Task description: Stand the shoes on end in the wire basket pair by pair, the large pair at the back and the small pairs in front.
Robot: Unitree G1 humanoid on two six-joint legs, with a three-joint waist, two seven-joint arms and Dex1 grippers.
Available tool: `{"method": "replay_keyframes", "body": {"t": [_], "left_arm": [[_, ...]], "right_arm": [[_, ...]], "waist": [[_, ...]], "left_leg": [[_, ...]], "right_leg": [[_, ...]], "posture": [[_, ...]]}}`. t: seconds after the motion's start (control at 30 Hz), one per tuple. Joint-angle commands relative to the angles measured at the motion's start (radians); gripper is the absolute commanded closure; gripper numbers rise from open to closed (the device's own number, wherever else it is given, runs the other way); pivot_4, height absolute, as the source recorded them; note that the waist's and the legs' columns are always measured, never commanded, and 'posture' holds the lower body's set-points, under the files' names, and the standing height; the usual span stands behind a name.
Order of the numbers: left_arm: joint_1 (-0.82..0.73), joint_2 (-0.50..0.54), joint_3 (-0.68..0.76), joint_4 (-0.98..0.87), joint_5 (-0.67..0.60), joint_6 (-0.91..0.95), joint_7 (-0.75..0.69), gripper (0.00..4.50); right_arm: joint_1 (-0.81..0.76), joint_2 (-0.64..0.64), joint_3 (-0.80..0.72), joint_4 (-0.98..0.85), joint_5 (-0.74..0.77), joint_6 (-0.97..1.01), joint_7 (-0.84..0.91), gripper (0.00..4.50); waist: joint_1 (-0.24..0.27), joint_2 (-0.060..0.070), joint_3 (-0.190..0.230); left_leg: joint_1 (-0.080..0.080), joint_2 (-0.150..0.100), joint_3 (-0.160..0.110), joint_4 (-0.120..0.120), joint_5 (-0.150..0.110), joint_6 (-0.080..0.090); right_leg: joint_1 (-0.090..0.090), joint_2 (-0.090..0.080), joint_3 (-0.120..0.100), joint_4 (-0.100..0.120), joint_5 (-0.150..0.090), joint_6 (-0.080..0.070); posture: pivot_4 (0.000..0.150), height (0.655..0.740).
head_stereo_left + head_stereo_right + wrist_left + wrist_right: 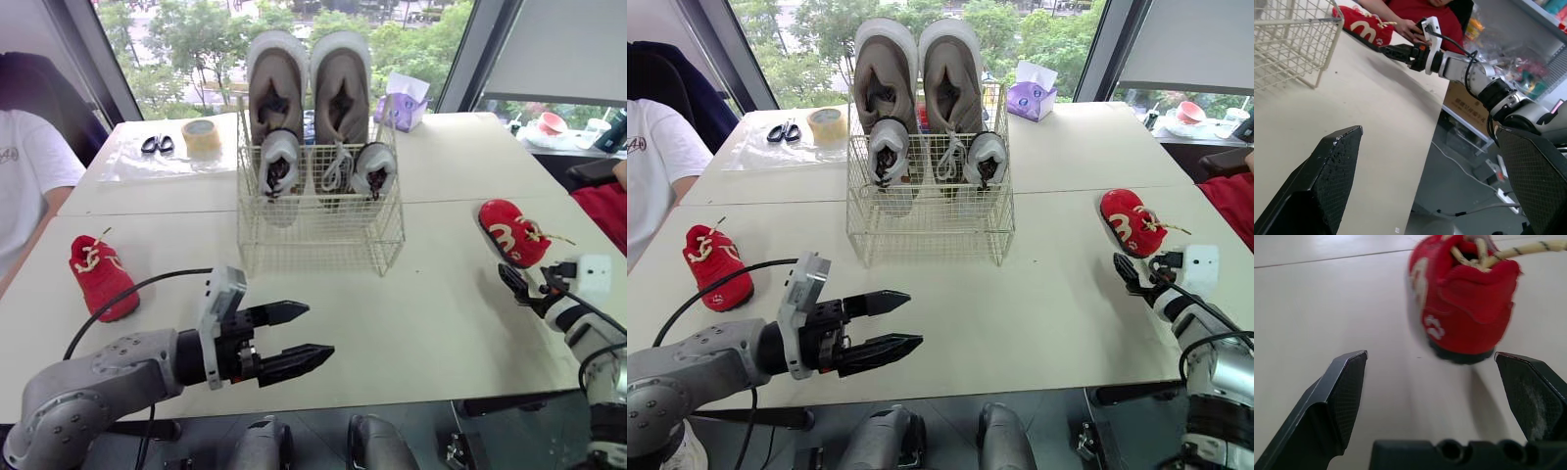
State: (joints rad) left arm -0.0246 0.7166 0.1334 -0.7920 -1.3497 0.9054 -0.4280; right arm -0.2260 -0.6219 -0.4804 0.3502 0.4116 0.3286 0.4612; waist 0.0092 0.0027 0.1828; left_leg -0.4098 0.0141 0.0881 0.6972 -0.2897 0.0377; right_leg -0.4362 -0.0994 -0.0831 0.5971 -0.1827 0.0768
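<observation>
Across the white table (pixel 441 294), the wide-open right gripper (pixel 1430 357) should straddle the right-hand red shoe (pixel 1464 298) squarely at its heel before closing.

The large brown shoes (pixel 338 88) are half hidden behind the small grey pair (pixel 281 157) in the wire basket (pixel 313 235), and the right-hand red shoe (pixel 1464 308) is blurred close up.

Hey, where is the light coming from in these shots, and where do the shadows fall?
Left eye view: daylight enters through the windows behind the wire basket, lighting the table evenly. Right wrist view: the red shoe throws a soft shadow on the table toward the camera. Left wrist view: a dark shadow lies on the table under the right gripper.
</observation>
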Motion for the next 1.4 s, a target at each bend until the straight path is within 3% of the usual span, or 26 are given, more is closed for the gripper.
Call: {"method": "replay_keyframes", "body": {"t": [0.03,0.3,0.53,0.63,0.7,0.77,0.97,1.07,1.17,1.27,1.4], "left_arm": [[0.006,0.022,0.017,-0.037,-0.029,-0.029,0.009,0.04],[0.004,0.091,0.034,-0.040,-0.049,-0.046,0.026,0.04],[0.027,0.134,0.062,-0.052,-0.068,-0.061,0.049,0.04],[0.043,0.163,0.102,-0.052,-0.091,-0.069,0.046,0.00],[0.041,0.176,0.133,-0.035,-0.114,-0.080,0.040,0.00],[0.017,0.192,0.175,0.005,-0.139,-0.092,0.039,0.00],[-0.106,0.267,0.296,0.185,-0.244,-0.086,-0.026,0.00],[-0.267,0.295,0.317,0.380,-0.320,-0.074,-0.050,0.00],[-0.477,0.282,0.275,0.564,-0.315,-0.063,-0.080,0.00],[-0.659,0.266,0.224,0.706,-0.281,-0.030,-0.116,0.00],[-0.854,0.254,0.187,0.875,-0.251,0.050,-0.189,0.00]], "right_arm": [[-0.068,-0.013,-0.003,0.106,-0.031,-0.096,0.003,0.00],[-0.317,-0.030,0.067,0.548,-0.123,-0.315,0.051,0.00],[-0.459,-0.036,0.095,0.793,-0.166,-0.431,0.073,0.00],[-0.487,-0.030,0.093,0.837,-0.169,-0.454,0.065,0.79],[-0.497,-0.025,0.089,0.848,-0.165,-0.463,0.064,1.77],[-0.505,-0.019,0.079,0.847,-0.154,-0.470,0.063,2.43],[-0.556,-0.026,0.066,0.720,-0.130,-0.525,0.053,2.49],[-0.676,-0.066,0.094,0.488,-0.129,-0.529,0.060,2.49],[-0.820,-0.099,0.182,0.258,-0.136,-0.473,0.165,2.49],[-0.916,-0.147,0.285,0.092,-0.129,-0.398,0.337,2.49],[-0.999,-0.182,0.377,-0.098,-0.088,-0.313,0.502,2.49]], "waist": [[0.000,0.000,0.000],[-0.006,0.000,0.000],[-0.024,0.000,0.000],[-0.025,0.000,0.000],[-0.026,0.000,0.000],[-0.026,0.000,0.000],[-0.026,0.005,0.003],[-0.028,0.011,0.008],[-0.027,0.019,0.012],[-0.020,0.015,0.011],[-0.021,0.008,0.011]], "left_leg": [[0.000,0.000,0.000,0.000,0.000,0.000],[0.000,0.000,0.000,0.000,0.000,0.000],[0.000,0.000,-0.001,-0.001,0.000,0.000],[0.000,0.000,-0.001,-0.001,0.000,0.000],[0.000,0.000,-0.001,-0.001,0.000,0.000],[0.001,0.000,0.000,-0.001,0.000,0.000],[0.001,0.000,0.000,-0.001,0.000,0.000],[0.000,0.000,0.001,-0.001,0.001,-0.001],[-0.002,0.000,0.005,-0.003,0.003,-0.004],[0.002,-0.001,0.004,-0.014,0.009,-0.014],[0.000,0.000,0.002,-0.017,0.009,-0.016]], "right_leg": [[0.000,0.000,0.000,0.000,0.000,0.000],[0.000,0.000,0.000,0.000,0.000,0.000],[0.001,0.001,0.000,-0.001,0.000,0.000],[0.001,0.001,0.000,-0.001,0.000,0.000],[0.001,0.001,0.000,-0.001,0.000,0.000],[0.001,0.001,0.000,-0.001,0.000,0.000],[0.001,0.001,0.000,-0.001,0.000,0.000],[-0.001,0.001,0.001,0.000,0.000,0.001],[-0.007,0.001,0.004,0.002,0.002,0.004],[-0.007,0.003,0.004,0.002,0.002,0.006],[-0.007,0.005,0.000,0.001,0.000,0.005]], "posture": [[0.150,0.7400],[0.150,0.7400],[0.150,0.7400],[0.150,0.7400],[0.150,0.7400],[0.150,0.7400],[0.150,0.7400],[0.150,0.7400],[0.150,0.7400],[0.150,0.7400],[0.150,0.7400]]}}
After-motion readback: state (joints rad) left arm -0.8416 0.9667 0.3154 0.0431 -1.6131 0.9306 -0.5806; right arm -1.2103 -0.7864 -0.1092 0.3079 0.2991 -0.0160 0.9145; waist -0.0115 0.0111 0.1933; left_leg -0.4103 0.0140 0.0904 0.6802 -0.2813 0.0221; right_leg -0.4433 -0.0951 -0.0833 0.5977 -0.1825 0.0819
